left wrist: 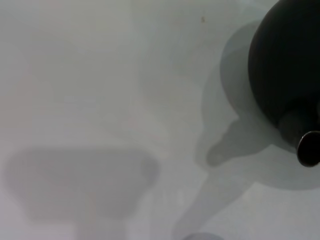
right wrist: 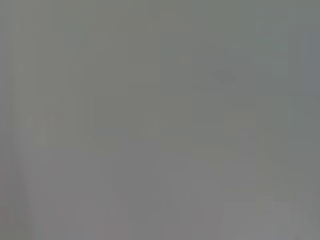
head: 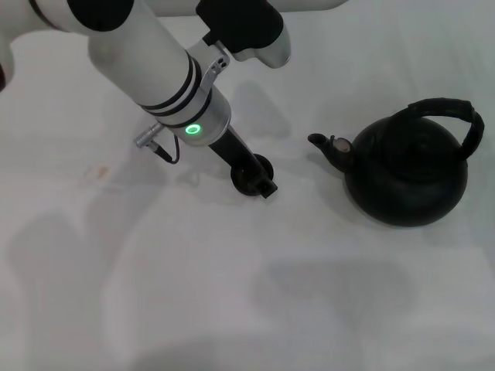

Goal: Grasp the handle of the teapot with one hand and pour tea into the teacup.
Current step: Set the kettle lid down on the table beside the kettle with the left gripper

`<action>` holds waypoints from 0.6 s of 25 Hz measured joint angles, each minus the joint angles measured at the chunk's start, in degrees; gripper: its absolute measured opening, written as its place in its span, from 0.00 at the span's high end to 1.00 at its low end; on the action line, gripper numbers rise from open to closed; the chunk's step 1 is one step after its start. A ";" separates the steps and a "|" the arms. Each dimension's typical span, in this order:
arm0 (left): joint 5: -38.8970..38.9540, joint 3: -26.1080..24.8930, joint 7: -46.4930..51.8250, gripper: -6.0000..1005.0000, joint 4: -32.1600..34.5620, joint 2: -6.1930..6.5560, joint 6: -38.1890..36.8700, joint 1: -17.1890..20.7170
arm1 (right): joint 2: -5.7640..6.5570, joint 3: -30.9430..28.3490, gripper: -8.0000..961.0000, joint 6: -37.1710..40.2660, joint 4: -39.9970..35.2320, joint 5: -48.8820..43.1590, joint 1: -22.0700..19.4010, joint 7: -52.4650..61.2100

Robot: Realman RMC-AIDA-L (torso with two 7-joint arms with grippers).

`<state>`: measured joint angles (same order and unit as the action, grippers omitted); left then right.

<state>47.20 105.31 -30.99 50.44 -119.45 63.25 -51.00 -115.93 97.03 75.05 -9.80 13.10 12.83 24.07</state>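
Note:
The teapot (head: 406,176) stands on the white table at the right, with its spout (head: 329,147) pointing left. Its ribbed black handle (head: 452,114) arches over the top, and nothing holds it. The tiny black teacup (head: 249,175) sits on the table left of the spout. My left gripper (head: 255,179) reaches down from the upper left and is right at the teacup, its dark end merging with the cup. The left wrist view shows the teapot's body (left wrist: 287,65) and spout tip (left wrist: 308,148). My right gripper is out of view, and the right wrist view shows only plain grey.
The white table (head: 232,294) spreads in front of the teacup and teapot. The left arm's white forearm (head: 147,62) crosses the upper left of the head view. A faint stain (head: 97,173) marks the table at the left.

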 joint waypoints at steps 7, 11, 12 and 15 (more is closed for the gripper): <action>0.00 0.08 -0.07 0.25 0.15 0.00 0.13 -0.08 | 0.00 0.00 0.09 0.01 0.12 0.00 0.52 0.06; -0.03 0.06 -0.03 0.25 0.34 0.03 0.37 -0.08 | 0.00 0.08 0.09 0.01 0.15 0.00 0.53 0.00; -0.09 0.06 -0.02 0.24 0.35 0.04 0.42 -0.08 | 0.00 0.10 0.09 0.02 0.14 0.00 0.53 0.04; -0.20 0.06 -0.02 0.22 0.85 0.01 0.45 -0.03 | 0.00 0.10 0.09 -0.01 0.14 0.00 0.52 0.10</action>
<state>47.00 105.38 -31.02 51.29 -119.43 63.70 -51.03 -115.93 97.12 75.04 -9.65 13.09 13.35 24.17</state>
